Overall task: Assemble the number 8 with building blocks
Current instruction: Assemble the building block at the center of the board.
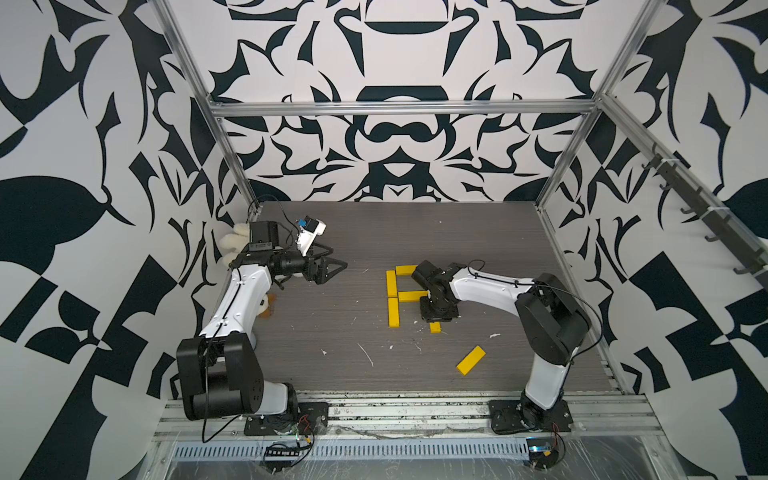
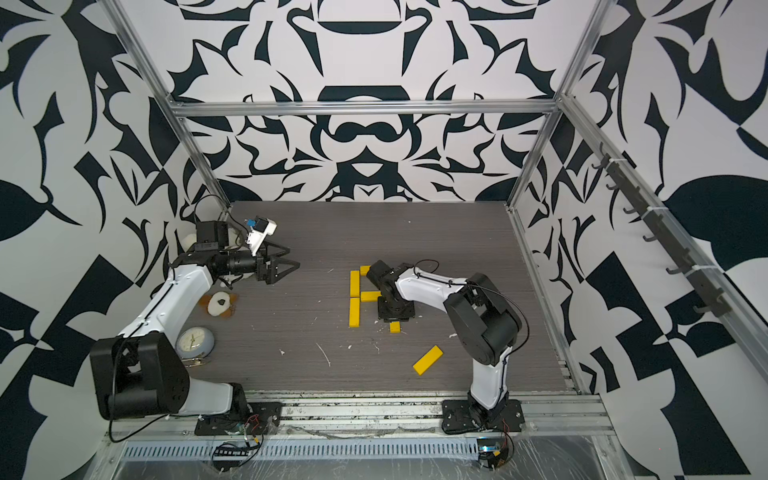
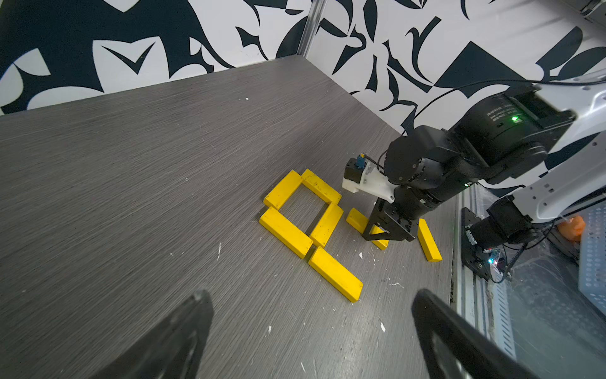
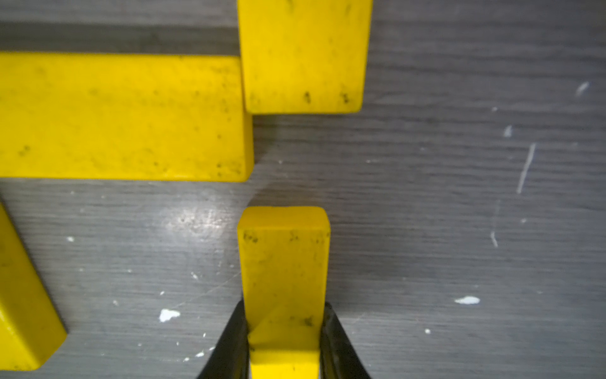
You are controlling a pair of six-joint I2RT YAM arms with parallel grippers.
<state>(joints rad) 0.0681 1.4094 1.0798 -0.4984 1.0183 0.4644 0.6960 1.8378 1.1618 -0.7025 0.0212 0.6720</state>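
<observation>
– Progress on the number 8 (image 2: 354, 284): how do the building blocks lie?

– Five yellow bars lie flat on the grey table (image 1: 332, 353), around its middle. The top crossbar (image 1: 406, 270), upper-left upright (image 1: 390, 283), middle crossbar (image 1: 409, 296) and lower-left upright (image 1: 393, 312) show in both top views. The upper-right upright (image 3: 320, 186) is hidden there under the right arm. It is plain in the left wrist view, where it closes the upper square.

– And the lower right?

– The right gripper (image 4: 284, 311) points straight down there, its fingers (image 4: 334, 338) clamped on the long sides of a sixth bar (image 4: 283, 256). That bar lines up below the upper-right upright. Its end stops just short of that upright and of the middle crossbar, touching neither. It sits low at the table; whether it rests on it I cannot tell.

– The seventh?

– The loose bar (image 1: 471, 360) lies aslant, apart from the figure and nearer the right arm's base.

– The left arm?

– The left gripper (image 3: 311, 295) hangs over the table's left side, well apart from the bars, its fingers (image 3: 183, 334) spread wide. A white plush toy (image 1: 230, 245) sits behind its wrist, by the left wall.
</observation>
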